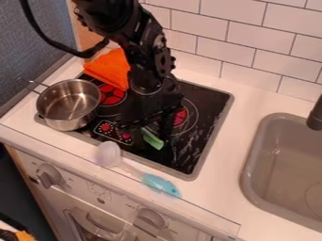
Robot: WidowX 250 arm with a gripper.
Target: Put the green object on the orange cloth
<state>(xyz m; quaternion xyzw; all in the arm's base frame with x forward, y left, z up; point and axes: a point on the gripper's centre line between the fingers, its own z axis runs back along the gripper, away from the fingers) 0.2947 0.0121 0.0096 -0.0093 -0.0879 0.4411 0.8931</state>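
The black hand (pixel 148 132) hangs over the stovetop (pixel 211 100) near the middle of the frame, right at the green object (pixel 153 140); whether it grips it, I cannot tell. The orange cloth (pixel 107 68) lies in the upper left, partly behind the arm, with the metal pot (pixel 68 101) near it. A white-and-blue brush (pixel 162 184) lies below centre, on the worktop's (pixel 217 200) front edge.

A steel saucepan (pixel 68 104) stands across the black cooktop (pixel 202 136)'s left edge, its handle towards the bench's left edge. A dish brush (pixel 162 184), pale-headed with a blue handle end, lies along the bench (pixel 217 195)'s front edge. Right of the cooktop are a grey sink (pixel 253 162) and black faucet (pixel 316 116).
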